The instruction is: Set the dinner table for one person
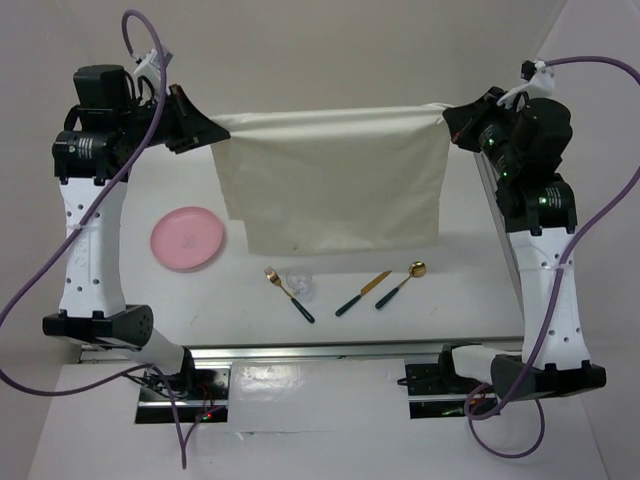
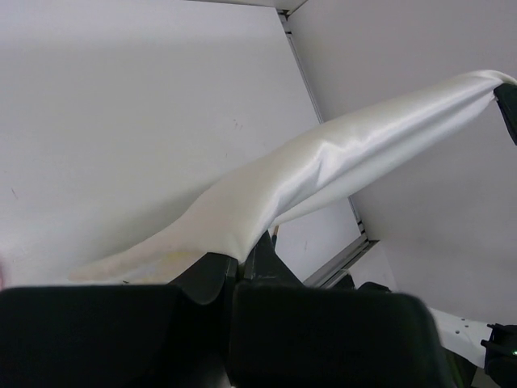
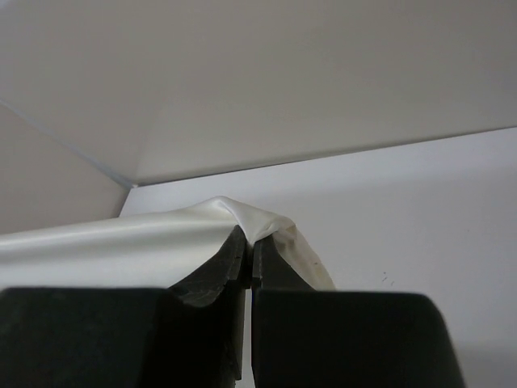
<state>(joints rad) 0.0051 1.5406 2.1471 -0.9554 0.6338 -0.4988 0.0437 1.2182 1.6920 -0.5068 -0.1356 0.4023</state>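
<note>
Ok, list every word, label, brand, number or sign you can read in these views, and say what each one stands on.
No text can be read in any view.
Pink plate: a faint mark at its middle, too blurred to read.
Cloth, fork, knife, spoon: no print shows on them.

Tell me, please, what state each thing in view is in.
Cream rectangular cloth: held aloft, hanging spread.
Left fingers: shut on one top corner.
Right fingers: shut on the other corner.
Round pink plate: flat, empty.
Gold dark-handled fork, knife, spoon: lying flat.
</note>
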